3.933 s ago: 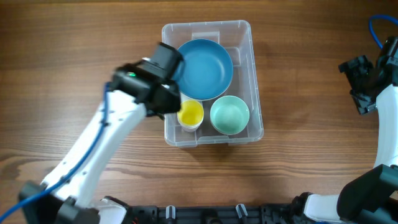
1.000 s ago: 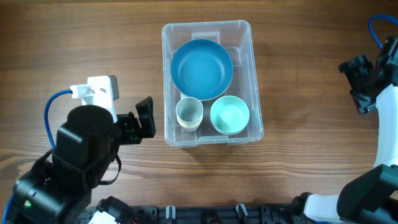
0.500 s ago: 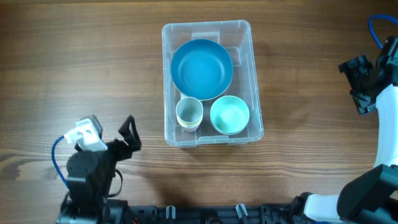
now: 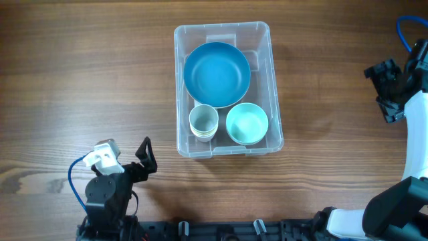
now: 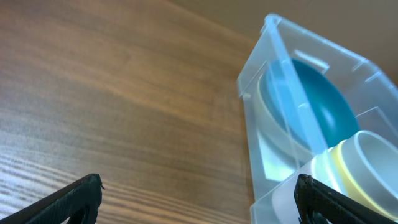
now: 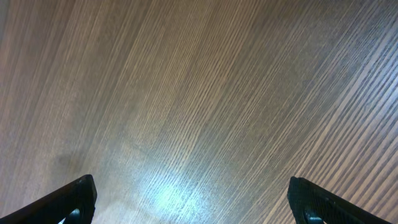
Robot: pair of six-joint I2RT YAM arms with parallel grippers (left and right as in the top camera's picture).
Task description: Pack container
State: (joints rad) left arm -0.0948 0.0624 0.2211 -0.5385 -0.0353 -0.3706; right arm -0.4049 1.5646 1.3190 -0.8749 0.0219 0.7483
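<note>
Wooden table (image 4: 80, 67) seen from overhead, carrying the container (image 4: 178, 87), a clear rectangular bin at the centre. The container lies up and to the right of the left gripper (image 4: 143, 159), which sits near the table's front edge, apart from the bin's front-left corner. It lies well to the left of the right gripper (image 4: 382, 92), which is at the table's right margin. Inside the container, a large blue bowl (image 4: 217, 74) fills the far half; a mint bowl (image 4: 247, 124) and a smaller pale cup (image 4: 203, 122) stand side by side in the near half. The left wrist view alone shows the container's wall (image 5: 273, 124) from the side, with the blue bowl (image 5: 323, 112) behind it and a yellow band under the cup's (image 5: 367, 162) rim. It also shows the left gripper (image 5: 199, 202) with fingertips spread wide, grasping nothing. The right wrist view shows only bare wood grain between the right gripper's (image 6: 193, 202) equally spread, empty fingertips.
</note>
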